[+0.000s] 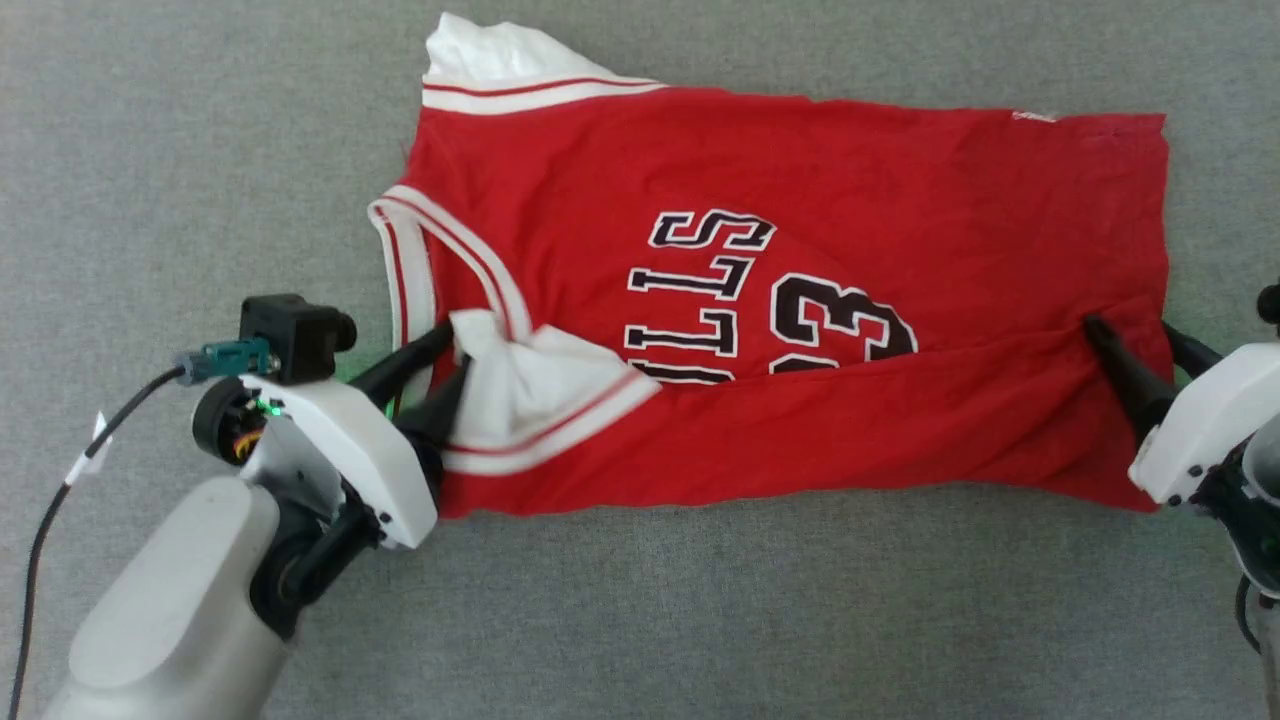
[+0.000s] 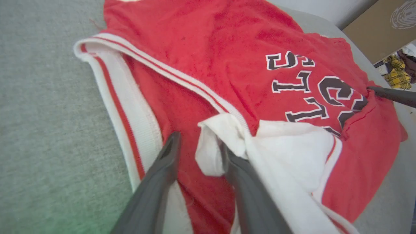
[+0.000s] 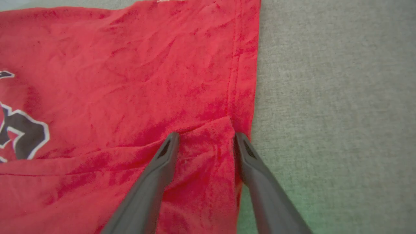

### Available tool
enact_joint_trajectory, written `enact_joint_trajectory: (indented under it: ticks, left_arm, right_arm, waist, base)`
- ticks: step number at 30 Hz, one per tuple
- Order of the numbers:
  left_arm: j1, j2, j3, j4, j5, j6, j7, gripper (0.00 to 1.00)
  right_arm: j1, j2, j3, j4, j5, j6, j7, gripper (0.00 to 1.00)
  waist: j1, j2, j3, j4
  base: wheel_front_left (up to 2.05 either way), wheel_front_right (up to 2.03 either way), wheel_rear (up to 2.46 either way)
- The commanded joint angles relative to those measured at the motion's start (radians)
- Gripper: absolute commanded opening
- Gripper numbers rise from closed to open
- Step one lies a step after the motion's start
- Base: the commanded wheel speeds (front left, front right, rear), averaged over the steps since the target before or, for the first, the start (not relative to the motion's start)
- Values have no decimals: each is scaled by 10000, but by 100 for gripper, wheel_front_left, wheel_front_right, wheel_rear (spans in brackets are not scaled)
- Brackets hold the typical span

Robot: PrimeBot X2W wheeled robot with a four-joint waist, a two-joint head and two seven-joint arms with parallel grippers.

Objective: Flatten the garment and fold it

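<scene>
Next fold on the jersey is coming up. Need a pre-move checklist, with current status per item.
1. State of left gripper: ok, open, fingers apart at the collar end.
2. State of right gripper: ok, open, fingers straddling the flap corner at the hem.
3. Is near sleeve free of the left gripper: cannot tell, white cloth lies against one finger.
4. Near long edge of the garment folded over: ok, the flap covers part of the lettering.
5. Is near sleeve flat: not ok, bunched.
6. Is far sleeve tucked in: not ok, it sticks out past the far edge.
</scene>
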State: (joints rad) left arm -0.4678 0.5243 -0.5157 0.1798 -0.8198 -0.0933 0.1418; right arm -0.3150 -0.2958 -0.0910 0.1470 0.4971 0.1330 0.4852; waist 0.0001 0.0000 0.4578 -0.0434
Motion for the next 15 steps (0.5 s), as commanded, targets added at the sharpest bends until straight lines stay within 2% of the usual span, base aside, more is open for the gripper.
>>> enact_joint_trajectory:
  ticks: [1, 8, 11, 15]
  left_arm:
    - [390, 1, -40, 148, -60, 201, 84, 100]
    - [1304, 68, 575, -974, -352, 641, -834, 100]
    - [1934, 38, 1103, -1590, -164, 1164, -1922, 100]
    - [2969, -235, 1647, -2269, 271, 1879, -3467, 100]
  right_arm:
    - [312, 20, 113, 120, 86, -23, 191, 100]
    - [885, 17, 138, -786, 544, -23, 167, 100]
    - [1209, 209, -249, -1402, 387, -23, -445, 100]
    - [1747, 863, -958, -2156, -350, -23, -1635, 100]
  waist:
    - [-1, 0, -248, 23]
    - [-1, 0, -991, 30]
    - [-1, 0, -1412, 36]
    - [-1, 0, -1916, 50]
  base:
    - [0, 0, 0]
    - [0, 0, 0]
    - [0, 0, 0]
    - [0, 0, 0]
